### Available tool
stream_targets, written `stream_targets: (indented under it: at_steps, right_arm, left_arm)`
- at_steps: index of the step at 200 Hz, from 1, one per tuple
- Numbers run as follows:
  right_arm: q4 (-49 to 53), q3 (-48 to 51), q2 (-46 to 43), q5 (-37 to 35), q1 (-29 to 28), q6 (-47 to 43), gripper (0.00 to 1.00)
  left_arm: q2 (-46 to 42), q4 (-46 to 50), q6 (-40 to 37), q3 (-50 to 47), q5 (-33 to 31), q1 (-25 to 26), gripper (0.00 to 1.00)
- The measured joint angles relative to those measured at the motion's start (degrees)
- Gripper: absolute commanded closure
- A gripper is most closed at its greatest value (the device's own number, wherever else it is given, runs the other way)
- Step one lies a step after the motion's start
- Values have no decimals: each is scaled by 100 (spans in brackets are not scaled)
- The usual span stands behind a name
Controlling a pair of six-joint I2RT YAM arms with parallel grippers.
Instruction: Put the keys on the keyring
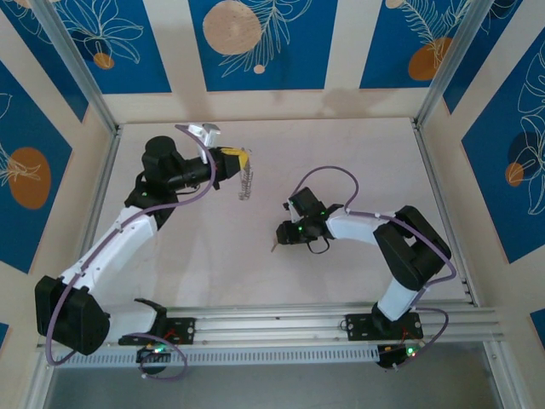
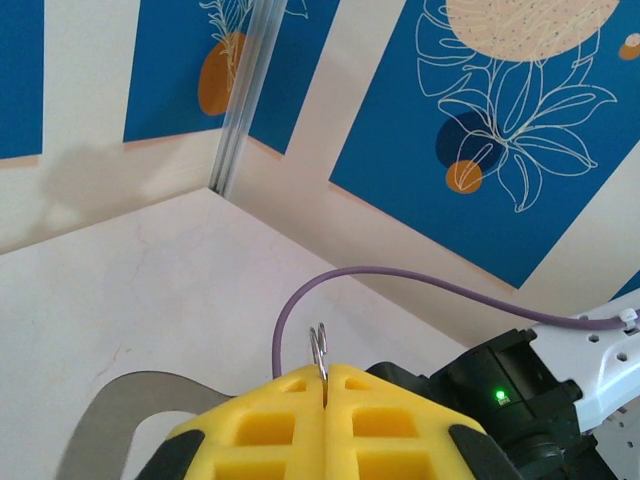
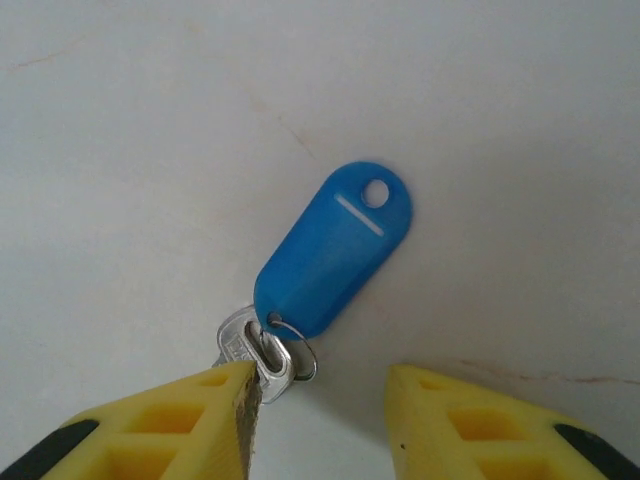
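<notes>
Keys (image 3: 240, 345), silver head plus blue tag (image 3: 335, 245), lie flat on the counter (image 3: 120, 150) between the parted fingers of my right hand (image 3: 320, 385); one finger touches the metal. I'd centre first, then pinch the metal, not the tag. Farther back, my left hand (image 2: 326, 375) is clamped on the keyring (image 2: 319, 345), ring poking out past fingertips.

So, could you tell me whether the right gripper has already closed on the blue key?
No, the right gripper stands open, its yellow fingers apart, and the blue key lies on the table.
</notes>
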State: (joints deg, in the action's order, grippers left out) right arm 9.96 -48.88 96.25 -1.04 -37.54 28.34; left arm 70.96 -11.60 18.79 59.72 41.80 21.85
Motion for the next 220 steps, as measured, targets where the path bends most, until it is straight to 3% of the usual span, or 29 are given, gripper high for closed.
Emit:
stream_targets:
  at_steps: [61,101,197,220]
  right_arm:
    - [13,-195,179,-94,-271,-140,63]
    - [33,-254,234,-243,-372,-144,69]
    - [105,-256,234,-302,-376,-129,98]
    - [103,-273,227,-297,-376,-120,100]
  left_arm:
    - [7,37,-136,0,-61,37,100]
    - [7,39,-138,0,-61,37,100]
    - [4,55,-140,0,-59,37,100]
    - [4,55,-142,0,-59,37,100]
